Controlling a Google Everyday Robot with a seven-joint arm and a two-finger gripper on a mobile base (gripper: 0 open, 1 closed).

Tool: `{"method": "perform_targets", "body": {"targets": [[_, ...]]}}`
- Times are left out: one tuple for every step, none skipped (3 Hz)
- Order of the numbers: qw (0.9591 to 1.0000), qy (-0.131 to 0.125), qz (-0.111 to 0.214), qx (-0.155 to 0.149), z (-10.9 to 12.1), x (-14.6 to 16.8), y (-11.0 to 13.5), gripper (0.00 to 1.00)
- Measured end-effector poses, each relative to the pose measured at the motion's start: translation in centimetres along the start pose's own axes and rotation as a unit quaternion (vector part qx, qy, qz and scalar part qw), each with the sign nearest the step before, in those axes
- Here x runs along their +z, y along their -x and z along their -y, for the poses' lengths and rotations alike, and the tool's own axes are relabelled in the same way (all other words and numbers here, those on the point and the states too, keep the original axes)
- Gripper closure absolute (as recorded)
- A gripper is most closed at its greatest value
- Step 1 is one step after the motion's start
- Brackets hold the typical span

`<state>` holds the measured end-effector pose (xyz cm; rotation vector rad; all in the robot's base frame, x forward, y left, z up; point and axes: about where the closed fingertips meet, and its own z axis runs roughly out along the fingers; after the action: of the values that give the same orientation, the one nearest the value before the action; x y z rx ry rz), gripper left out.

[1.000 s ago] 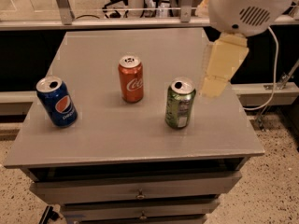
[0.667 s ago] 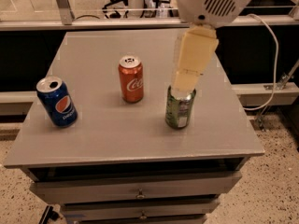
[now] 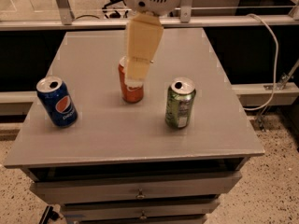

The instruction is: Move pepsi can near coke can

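Beige gripper point(image 3: 134, 80) hangs in front of the red-orange coke can point(image 3: 132, 92), holding nothing; spread or closed, I cannot tell.
The dark blue pepsi can point(image 3: 58, 101) stands untouched, well apart, near the left edge of the grey metal table point(image 3: 140, 139); reaching it likely means travelling left.

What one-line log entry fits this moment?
end effector: overlapping coke can in view | pepsi can: standing apart, ungrasped | green can: standing

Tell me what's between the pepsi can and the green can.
In the camera view, the coke can stands between them, with the claw over its top.
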<state>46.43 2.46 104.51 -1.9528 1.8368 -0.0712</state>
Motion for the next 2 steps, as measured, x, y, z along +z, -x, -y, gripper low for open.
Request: {"method": "perform_targets", "body": {"targets": [[0.9997,0.016,0.019,0.002,0.9,2.0,2.2,0.0],[0.9987,0.036,0.034,-0.006,1.1,4.4,4.1,0.0]]}}
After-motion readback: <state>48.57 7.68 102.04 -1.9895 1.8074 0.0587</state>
